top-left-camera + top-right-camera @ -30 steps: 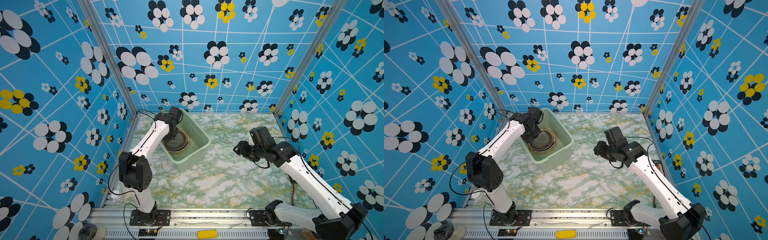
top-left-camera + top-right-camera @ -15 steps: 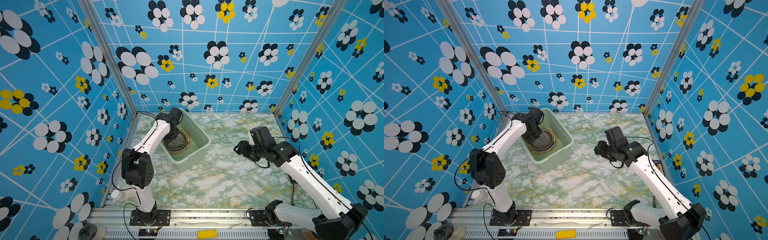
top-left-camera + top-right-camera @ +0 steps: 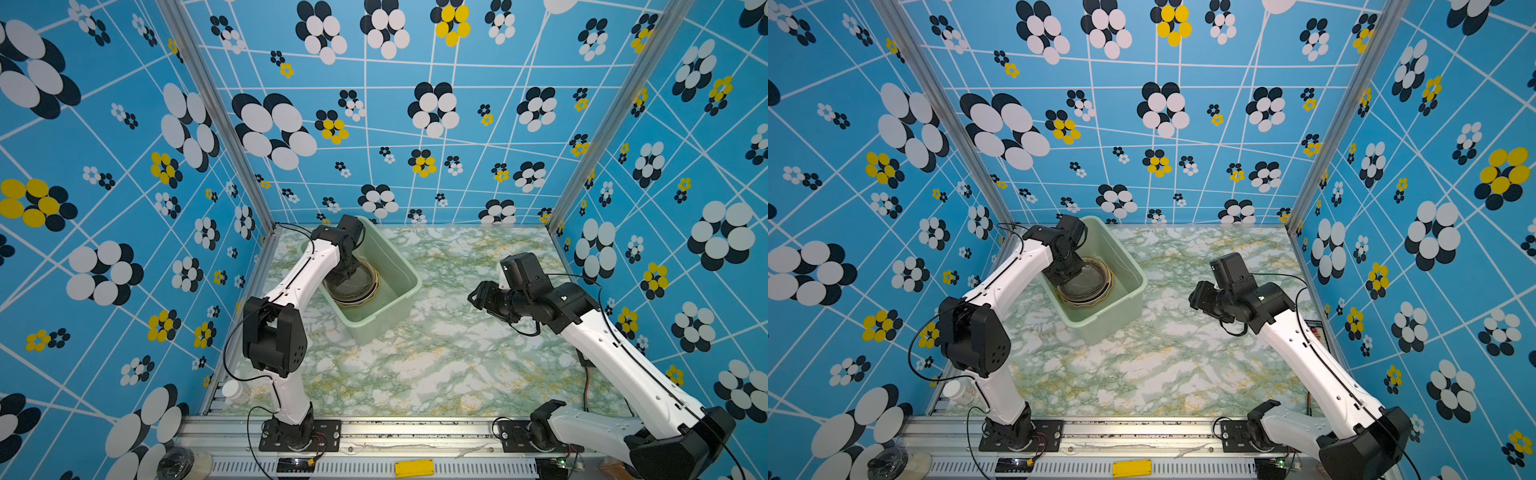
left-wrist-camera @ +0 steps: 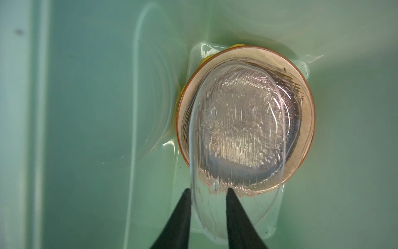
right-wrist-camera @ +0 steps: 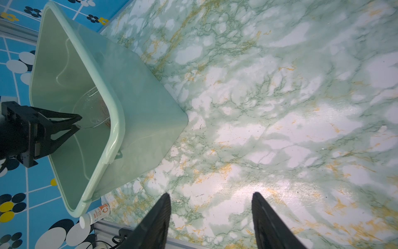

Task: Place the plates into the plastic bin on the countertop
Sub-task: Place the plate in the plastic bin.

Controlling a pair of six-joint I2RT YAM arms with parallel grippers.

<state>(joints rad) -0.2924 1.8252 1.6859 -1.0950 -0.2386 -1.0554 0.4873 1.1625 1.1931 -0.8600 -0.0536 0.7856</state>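
The clear glass plate (image 4: 237,129) is inside the plastic bin (image 3: 374,324), lying tilted on top of the stack of plates (image 3: 353,286). Its far part rests on a cream plate (image 4: 305,138) with a reddish-brown rim, and its near rim hangs past that plate toward the left hand (image 4: 209,190). That hand's fingers (image 4: 183,215) now stand a little apart, one on each side of the near rim, with a gap wider than the glass is thick. Nothing is pinched, so the hand looks to have let go.

Over the last second the left arm has scarcely shifted: its elbow has drawn in slightly while the wrist stayed down in the bin. The right hand (image 5: 210,194) has not moved — it hovers over bare desk (image 3: 436,365), well apart from the bin, fingers wide and empty.

This reads as the release of what may be the last plate, since neither top view shows a plate on the desk. What seems left is to lift the left hand straight out — the rim sits between its fingers, and catching it could drag or tip the tilted plate off the stack.
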